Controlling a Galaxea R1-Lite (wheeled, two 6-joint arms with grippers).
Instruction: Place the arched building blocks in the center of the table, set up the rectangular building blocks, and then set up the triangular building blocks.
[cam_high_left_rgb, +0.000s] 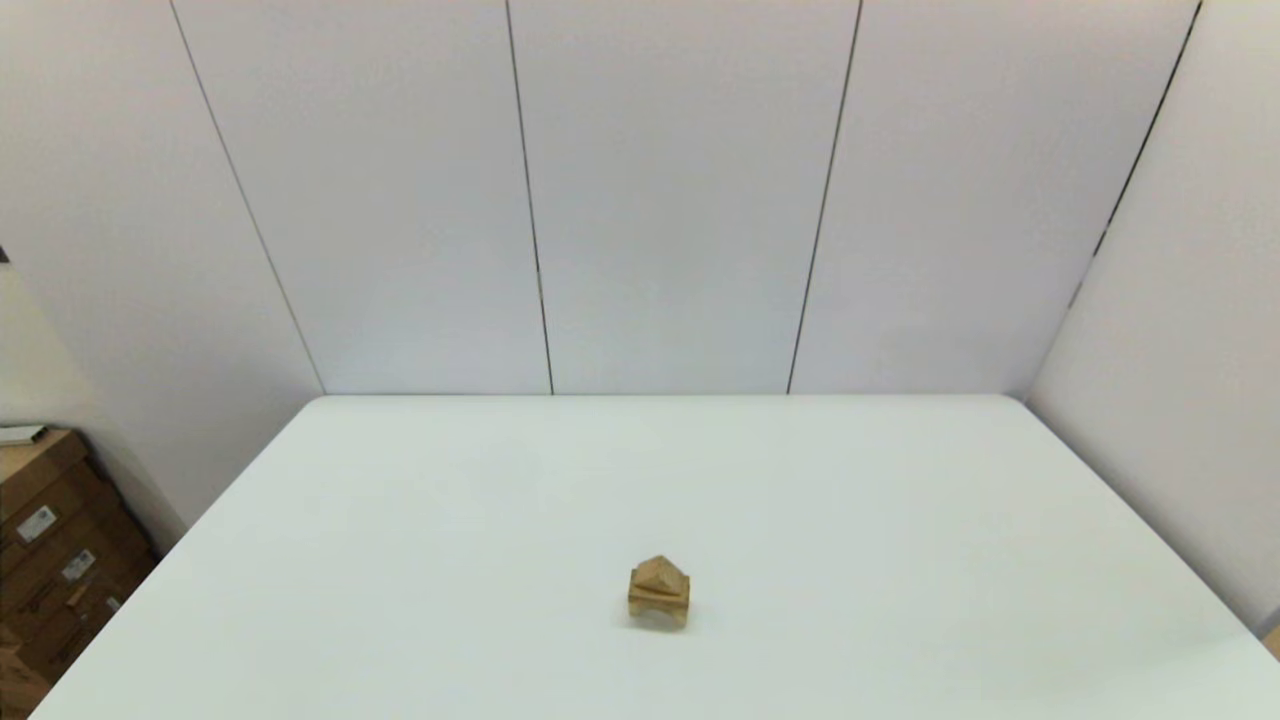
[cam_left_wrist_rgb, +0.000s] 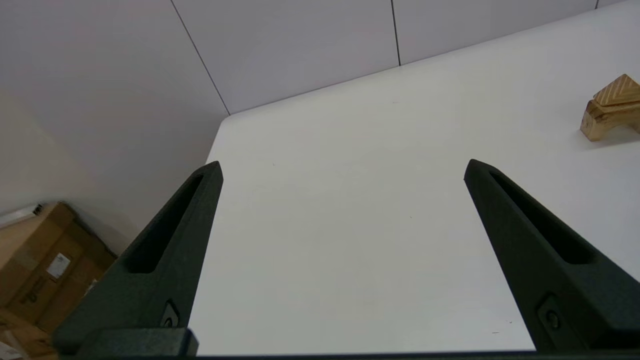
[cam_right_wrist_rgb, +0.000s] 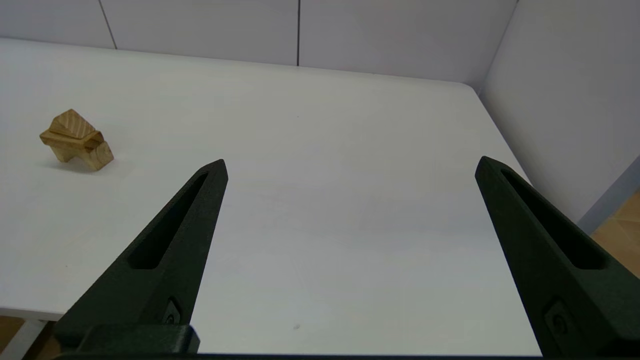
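The white table (cam_high_left_rgb: 900, 520) fills the lower half of the head view. At lower centre, the arched block (cam_high_left_rgb: 659, 606) carries the rectangular plank (cam_high_left_rgb: 659, 590), topped by the triangular wedge (cam_high_left_rgb: 660, 573). The left gripper (cam_left_wrist_rgb: 342, 167) and right gripper (cam_right_wrist_rgb: 350, 165), both spread wide and empty, hover well apart from the stack.

table (cam_high_left_rgb: 900, 560): white | arch (cam_high_left_rgb: 659, 605): light tan | plank (cam_high_left_rgb: 659, 592): tan | wedge (cam_high_left_rgb: 659, 574): tan, dark slanted stripes | fingers (cam_left_wrist_rgb: 165, 250): black
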